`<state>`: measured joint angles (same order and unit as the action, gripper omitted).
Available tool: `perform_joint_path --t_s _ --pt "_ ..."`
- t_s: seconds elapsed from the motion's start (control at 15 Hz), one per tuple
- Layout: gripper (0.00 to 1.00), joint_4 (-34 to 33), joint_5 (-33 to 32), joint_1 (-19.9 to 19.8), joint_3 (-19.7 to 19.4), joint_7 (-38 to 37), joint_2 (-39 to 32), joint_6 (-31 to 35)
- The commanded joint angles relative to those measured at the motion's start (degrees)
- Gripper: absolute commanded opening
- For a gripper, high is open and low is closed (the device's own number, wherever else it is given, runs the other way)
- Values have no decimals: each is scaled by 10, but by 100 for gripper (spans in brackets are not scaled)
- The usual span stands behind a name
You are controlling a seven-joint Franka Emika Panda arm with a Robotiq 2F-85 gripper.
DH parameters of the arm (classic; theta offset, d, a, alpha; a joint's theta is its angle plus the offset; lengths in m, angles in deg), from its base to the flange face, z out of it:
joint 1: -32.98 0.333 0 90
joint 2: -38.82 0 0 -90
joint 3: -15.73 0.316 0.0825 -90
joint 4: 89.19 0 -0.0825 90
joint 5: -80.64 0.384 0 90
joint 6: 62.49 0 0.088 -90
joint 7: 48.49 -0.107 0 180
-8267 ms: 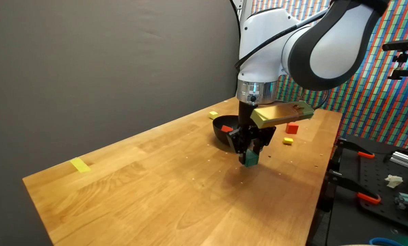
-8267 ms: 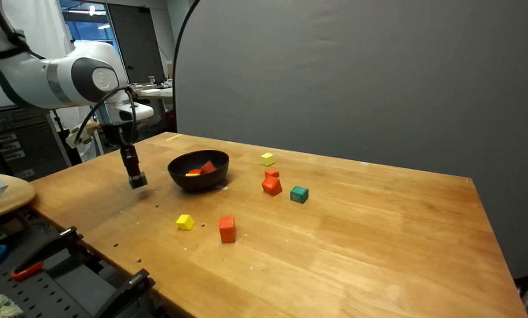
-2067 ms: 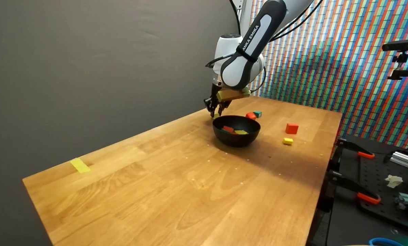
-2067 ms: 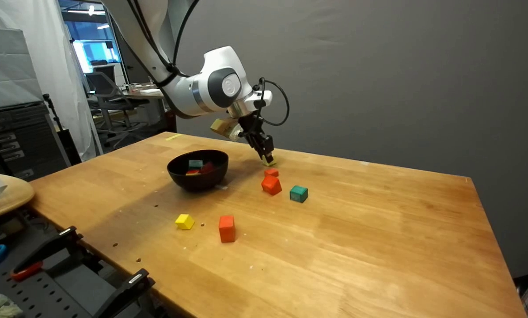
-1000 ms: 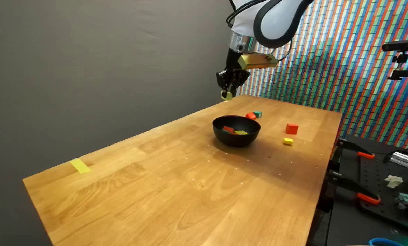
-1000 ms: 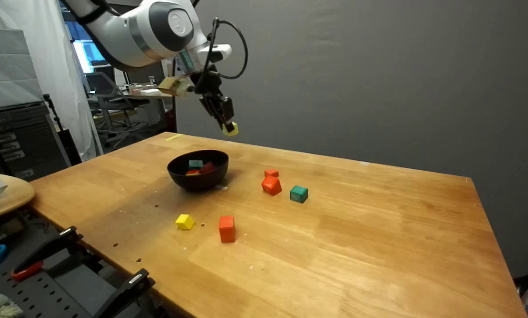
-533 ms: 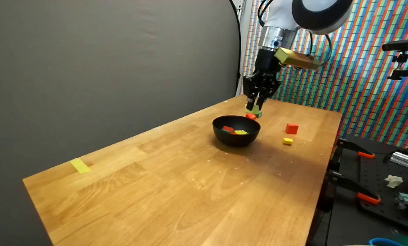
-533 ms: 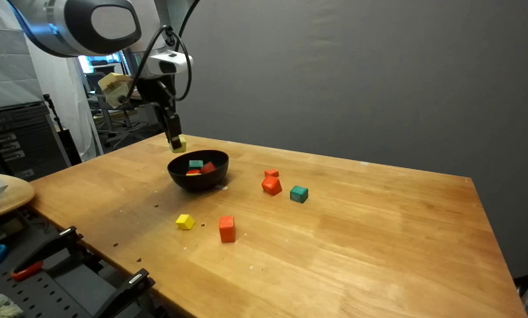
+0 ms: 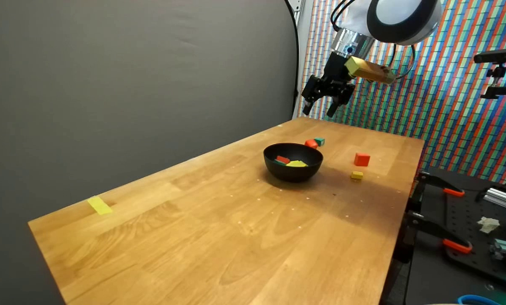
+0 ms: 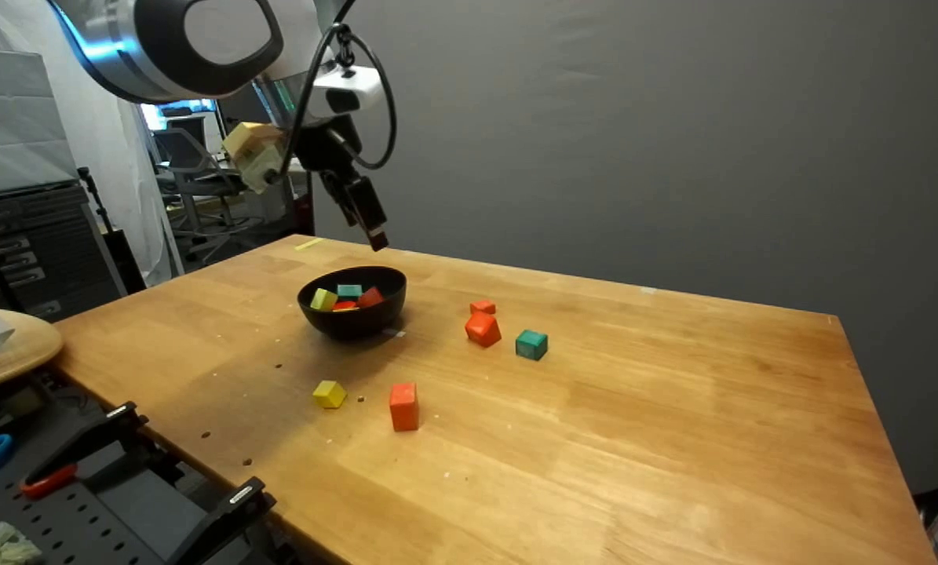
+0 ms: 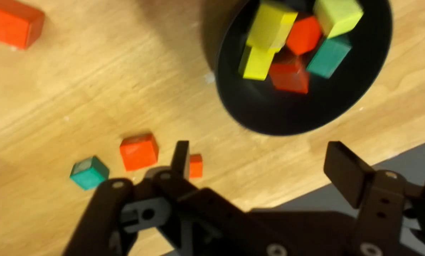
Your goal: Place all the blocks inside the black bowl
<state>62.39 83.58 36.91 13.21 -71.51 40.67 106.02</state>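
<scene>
My gripper point(image 9: 319, 111) hangs in the air above the table, tilted, its fingers wide apart with nothing between them. Below it stands the black bowl point(image 10: 352, 328). In the wrist view a pale yellow block point(image 11: 336, 17), a green block point(image 11: 329, 57), two red blocks and a stacked pair of yellow ones lie inside it. On the tabletop, outside the bowl, are a yellow block point(image 10: 330, 394), a tall orange-red block point(image 10: 403, 406), a red block point(image 10: 483, 329), a small orange block point(image 10: 482, 307) close behind it, and a green block point(image 10: 531, 345).
A flat yellow strip point(image 9: 100, 205) lies at the table's edge by the grey backdrop. Along the opposite edge, black clamps with orange grips point(image 9: 457, 245) sit on a dark lower bench. A round wooden surface point(image 10: 13, 357) adjoins the table in an exterior view.
Half a second ago the gripper held the pale yellow block by the bowl's rim; now that block lies in the bowl. The gripper has opened, risen and tilted. Earlier it carried a green block.
</scene>
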Motion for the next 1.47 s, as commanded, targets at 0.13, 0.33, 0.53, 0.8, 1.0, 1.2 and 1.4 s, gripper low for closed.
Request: perform_joint_path --t_s 0.13,0.33,0.53,0.8,1.0,1.2,1.4 --pt "100 -59 -258 -141 -35 -31 -33 44" --pt "100 -47 -254 -144 -43 -24 -22 34" --pt "100 -37 -136 -117 -24 100 -40 11" --pt "100 -122 -309 -94 -70 -4 -113 -21" --pt "100 -181 -442 -56 -116 -98 -169 -12" --pt "100 -207 -423 -51 -103 -112 -210 -7" --pt "100 -213 -379 -65 -71 -97 -241 -3"
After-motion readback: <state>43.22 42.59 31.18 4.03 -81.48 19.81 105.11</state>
